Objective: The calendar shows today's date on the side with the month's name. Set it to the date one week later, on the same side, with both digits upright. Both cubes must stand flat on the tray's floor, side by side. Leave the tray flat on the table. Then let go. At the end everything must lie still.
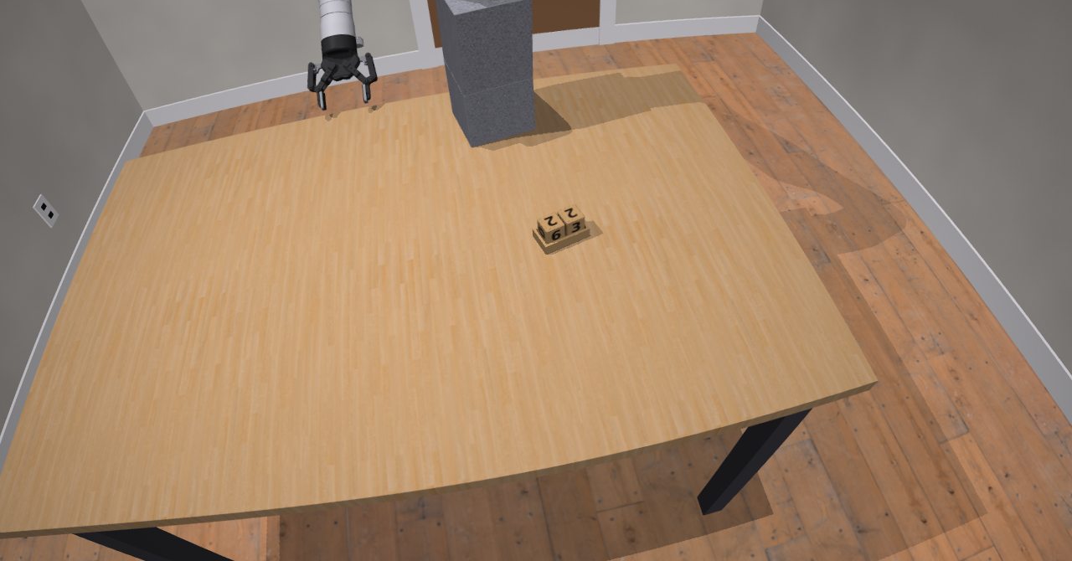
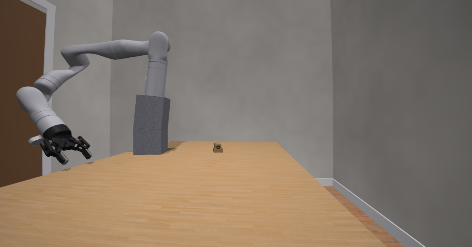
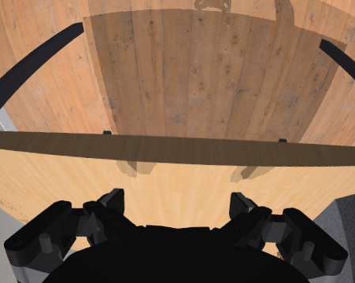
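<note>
A small wooden tray lies flat on the table, right of centre in the top view. The left cube and the right cube stand in it side by side. Towards the top camera the left cube shows what reads as 6, the right one 3; each has a 2 on top. The left cube's end face shows 0 in the exterior view. No month's name is legible. My gripper is open and empty, above the table's back edge, far from the tray. The wrist view shows neither tray nor cubes.
The grey pedestal carries the arm and stands at the table's back edge, between my gripper and the tray's side of the table. In the wrist view the table's edge crosses the picture, with the floor beyond.
</note>
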`<control>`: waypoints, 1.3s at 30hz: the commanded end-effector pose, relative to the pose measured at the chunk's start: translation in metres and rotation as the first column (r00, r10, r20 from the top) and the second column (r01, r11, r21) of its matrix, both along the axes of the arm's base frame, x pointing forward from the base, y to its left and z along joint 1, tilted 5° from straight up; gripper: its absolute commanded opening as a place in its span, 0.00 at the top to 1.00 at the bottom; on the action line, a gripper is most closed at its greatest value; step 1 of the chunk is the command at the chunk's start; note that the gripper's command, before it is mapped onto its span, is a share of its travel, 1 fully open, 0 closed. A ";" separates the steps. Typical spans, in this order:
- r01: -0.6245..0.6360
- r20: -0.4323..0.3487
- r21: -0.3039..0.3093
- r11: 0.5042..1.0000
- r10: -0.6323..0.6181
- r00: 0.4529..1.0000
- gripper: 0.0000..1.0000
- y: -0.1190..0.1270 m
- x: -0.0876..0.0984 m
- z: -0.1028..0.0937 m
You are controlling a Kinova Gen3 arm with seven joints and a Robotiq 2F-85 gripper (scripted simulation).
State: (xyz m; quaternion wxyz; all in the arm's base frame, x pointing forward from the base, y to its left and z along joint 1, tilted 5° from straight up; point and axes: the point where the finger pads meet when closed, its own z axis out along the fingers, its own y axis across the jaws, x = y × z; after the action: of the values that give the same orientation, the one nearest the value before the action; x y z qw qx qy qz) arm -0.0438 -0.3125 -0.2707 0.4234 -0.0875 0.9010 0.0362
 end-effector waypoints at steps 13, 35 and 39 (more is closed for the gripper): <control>0.000 -0.001 -0.001 1.000 0.000 1.000 0.00 -0.001 -0.001 0.001; -0.032 -0.002 -0.006 0.999 0.032 0.999 0.00 -0.005 0.013 0.004; -0.059 -0.003 -0.010 0.998 0.059 0.998 0.00 -0.008 0.025 0.008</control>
State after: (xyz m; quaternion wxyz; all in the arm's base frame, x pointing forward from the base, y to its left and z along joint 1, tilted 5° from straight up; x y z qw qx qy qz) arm -0.0268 -0.3180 -0.2657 0.4211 -0.1056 0.8999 0.0415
